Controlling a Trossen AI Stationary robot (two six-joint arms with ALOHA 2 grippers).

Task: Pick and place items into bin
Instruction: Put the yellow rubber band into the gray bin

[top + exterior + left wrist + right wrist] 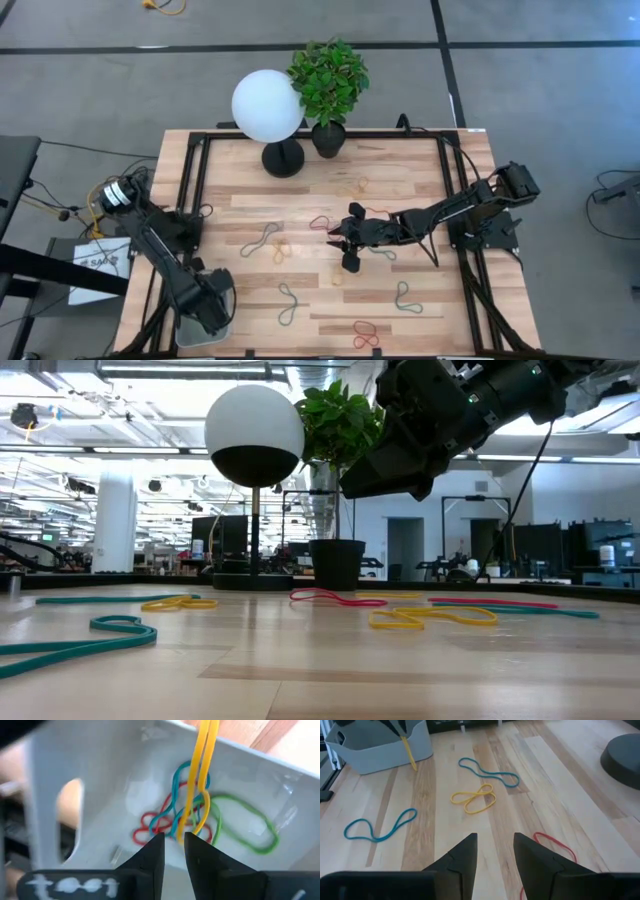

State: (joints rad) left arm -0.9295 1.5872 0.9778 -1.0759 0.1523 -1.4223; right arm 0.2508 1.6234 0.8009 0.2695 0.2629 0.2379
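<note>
Yellow rubber band [200, 780] dangles lengthwise from the left gripper [174, 845], pinched between nearly closed fingers, directly above the bin [200, 335] at the table's front left corner. Right gripper [345, 240] hovers open mid-table over scattered bands.

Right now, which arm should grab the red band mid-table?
Probably right. The right gripper is open just beside the red band, while the left gripper is over the bin holding a yellow band.
</note>
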